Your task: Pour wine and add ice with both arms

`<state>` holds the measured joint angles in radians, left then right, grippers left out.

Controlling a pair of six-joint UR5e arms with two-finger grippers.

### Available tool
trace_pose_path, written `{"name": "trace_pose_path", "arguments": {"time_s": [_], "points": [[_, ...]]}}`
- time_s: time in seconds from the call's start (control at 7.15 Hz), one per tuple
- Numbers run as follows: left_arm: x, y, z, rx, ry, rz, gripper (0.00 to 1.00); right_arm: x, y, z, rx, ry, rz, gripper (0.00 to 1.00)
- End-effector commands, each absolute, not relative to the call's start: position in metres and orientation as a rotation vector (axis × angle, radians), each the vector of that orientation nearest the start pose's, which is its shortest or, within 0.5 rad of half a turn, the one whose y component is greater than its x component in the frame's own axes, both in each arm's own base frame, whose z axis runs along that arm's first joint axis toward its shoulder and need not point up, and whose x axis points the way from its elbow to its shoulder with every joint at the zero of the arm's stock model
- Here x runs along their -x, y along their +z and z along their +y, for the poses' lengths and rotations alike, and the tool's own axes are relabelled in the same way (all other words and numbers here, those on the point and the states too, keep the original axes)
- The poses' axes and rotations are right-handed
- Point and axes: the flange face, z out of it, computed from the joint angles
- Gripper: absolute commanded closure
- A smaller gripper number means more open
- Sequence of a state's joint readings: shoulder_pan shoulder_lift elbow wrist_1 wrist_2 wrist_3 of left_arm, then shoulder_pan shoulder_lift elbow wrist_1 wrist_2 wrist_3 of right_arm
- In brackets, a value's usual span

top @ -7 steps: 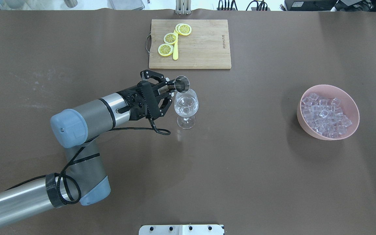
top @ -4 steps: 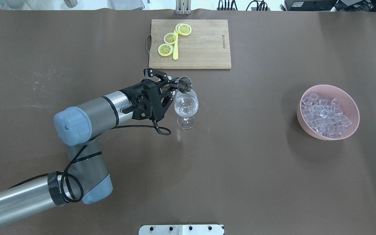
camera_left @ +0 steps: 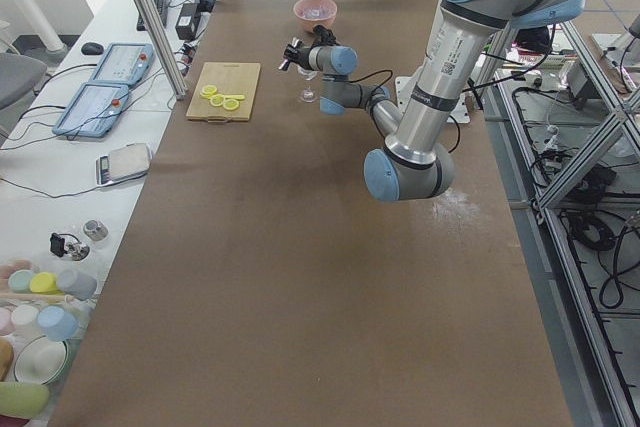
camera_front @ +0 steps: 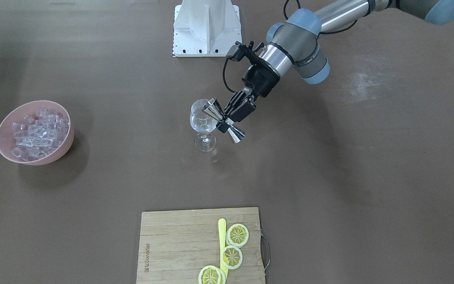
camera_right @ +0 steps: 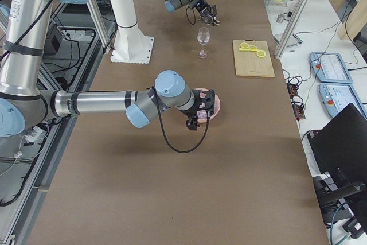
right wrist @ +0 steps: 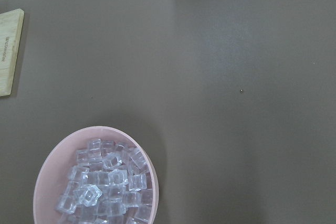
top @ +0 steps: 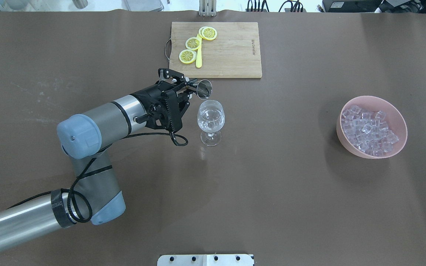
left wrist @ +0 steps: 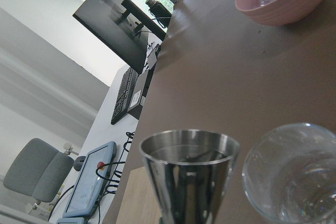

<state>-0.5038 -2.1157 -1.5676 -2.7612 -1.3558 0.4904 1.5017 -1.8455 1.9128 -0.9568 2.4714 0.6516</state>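
Your left gripper (top: 188, 88) is closed on the waist of the small steel double-cone jigger (top: 204, 89). The jigger lies tilted, with its open mouth turned to the robot's right. The wine (top: 210, 123) is in the clear stemmed glass (top: 210, 117), just beside the jigger. A second ago the mouth hung over the rim; now it has drawn back toward the wooden board (top: 231, 55). The clear ice cubes (top: 368, 129) fill the pink bowl (top: 374, 99), well apart. The right gripper (camera_right: 194, 121) is nearer to them, and its jaws stand wide open.

The flat desk (top: 290, 192) is plain brown, the round bowl (top: 396, 116) pink, its ice cubes (top: 368, 129) clear, the lemon slices (top: 188, 56) yellow.
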Motion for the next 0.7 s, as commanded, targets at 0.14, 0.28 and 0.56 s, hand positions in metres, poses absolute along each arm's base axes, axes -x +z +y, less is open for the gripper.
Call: {"name": "trace_pose_path", "arguments": {"time_s": [0.14, 0.28, 0.56], "points": [[-0.483, 0.209, -0.445, -1.811, 1.006, 0.23, 1.0, -0.028, 0.529, -0.396, -0.29, 0.219, -1.031, 0.0], [-0.485, 0.209, -0.447, -1.79, 1.017, 0.216, 1.0, -0.028, 0.53, -0.396, -0.29, 0.219, -1.031, 0.0], [-0.481, 0.196, -0.451, -1.823, 1.056, 0.062, 1.0, -0.028, 0.529, -0.396, -0.29, 0.219, -1.031, 0.0]]}}
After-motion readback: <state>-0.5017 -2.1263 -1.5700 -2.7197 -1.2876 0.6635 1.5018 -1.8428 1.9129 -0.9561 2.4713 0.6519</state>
